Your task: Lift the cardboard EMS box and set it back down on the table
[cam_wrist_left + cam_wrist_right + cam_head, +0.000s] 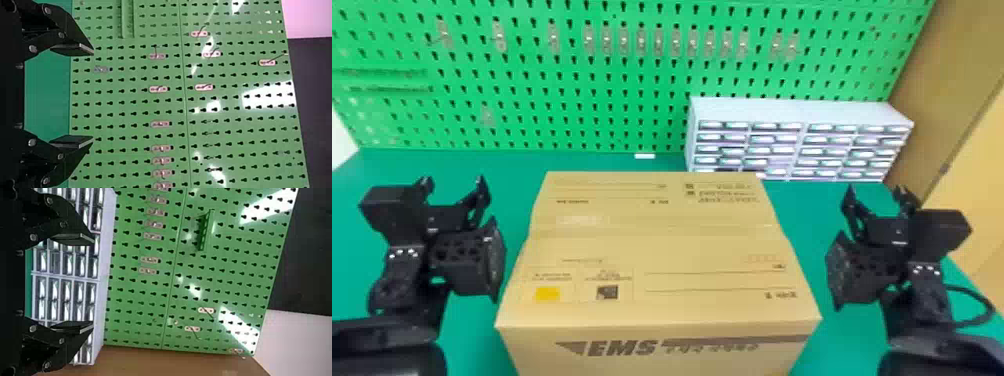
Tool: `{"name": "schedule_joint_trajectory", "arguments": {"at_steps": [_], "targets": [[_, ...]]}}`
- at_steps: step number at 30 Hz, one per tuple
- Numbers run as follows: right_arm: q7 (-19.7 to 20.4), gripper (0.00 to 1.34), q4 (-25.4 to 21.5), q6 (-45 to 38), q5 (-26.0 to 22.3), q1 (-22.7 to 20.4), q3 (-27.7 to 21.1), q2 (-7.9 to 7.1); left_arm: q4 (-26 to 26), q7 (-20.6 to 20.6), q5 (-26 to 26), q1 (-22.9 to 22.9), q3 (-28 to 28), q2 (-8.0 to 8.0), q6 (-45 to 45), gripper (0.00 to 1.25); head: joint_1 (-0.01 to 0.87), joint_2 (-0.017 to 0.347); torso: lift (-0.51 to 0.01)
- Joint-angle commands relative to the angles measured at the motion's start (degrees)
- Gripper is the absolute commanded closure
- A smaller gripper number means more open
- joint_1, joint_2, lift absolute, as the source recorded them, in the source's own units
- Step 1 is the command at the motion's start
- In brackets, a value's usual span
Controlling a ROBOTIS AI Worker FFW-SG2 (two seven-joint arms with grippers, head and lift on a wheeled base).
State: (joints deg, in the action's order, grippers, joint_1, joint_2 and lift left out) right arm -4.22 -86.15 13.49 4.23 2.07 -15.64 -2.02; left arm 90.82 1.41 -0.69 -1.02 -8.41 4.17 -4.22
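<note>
"Where is the cardboard EMS box [652,245] resting?"

"It is lying on the green surface [517,162], between the left gripper [453,185] and the right gripper [876,192]."

"What are the fingers [74,48] showing?"

"Both pairs are standing apart, holding nothing; behind, a drawer cabinet [797,111] is standing before the pegboard [559,75]."

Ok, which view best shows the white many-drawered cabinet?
The head view: the white cabinet shows nearly whole, its front facing the camera. The right wrist view shows it sideways, partly behind the black right claw.
</note>
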Motion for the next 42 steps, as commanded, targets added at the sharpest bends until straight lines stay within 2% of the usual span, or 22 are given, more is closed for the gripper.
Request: {"name": "schedule_joint_trajectory", "arguments": {"at_steps": [1,12,17,42], "targets": [[0.0,0.51,0.6,0.1,-0.1,-0.7,0.1,0.18,-0.9,0.0,-0.3,0.9,0.2,-0.04,0.0,0.46,0.678,-0.014,0.000],[0.1,0.51,1.2,1.7,-1.3,-0.7,0.3,0.53,-2.0,0.0,-0.5,0.5,1.0,-0.04,0.0,0.46,0.678,-0.014,0.000],[0.2,0.51,1.2,1.7,0.1,-0.6,0.1,0.61,-2.1,0.3,-0.3,0.2,0.9,-0.04,0.1,0.46,0.678,-0.014,-0.012],[0.2,0.51,1.2,2.5,0.8,-0.9,-1.2,0.88,-2.1,0.3,-0.4,0.1,-1.5,-0.04,0.2,0.46,0.678,-0.014,-0.060]]}}
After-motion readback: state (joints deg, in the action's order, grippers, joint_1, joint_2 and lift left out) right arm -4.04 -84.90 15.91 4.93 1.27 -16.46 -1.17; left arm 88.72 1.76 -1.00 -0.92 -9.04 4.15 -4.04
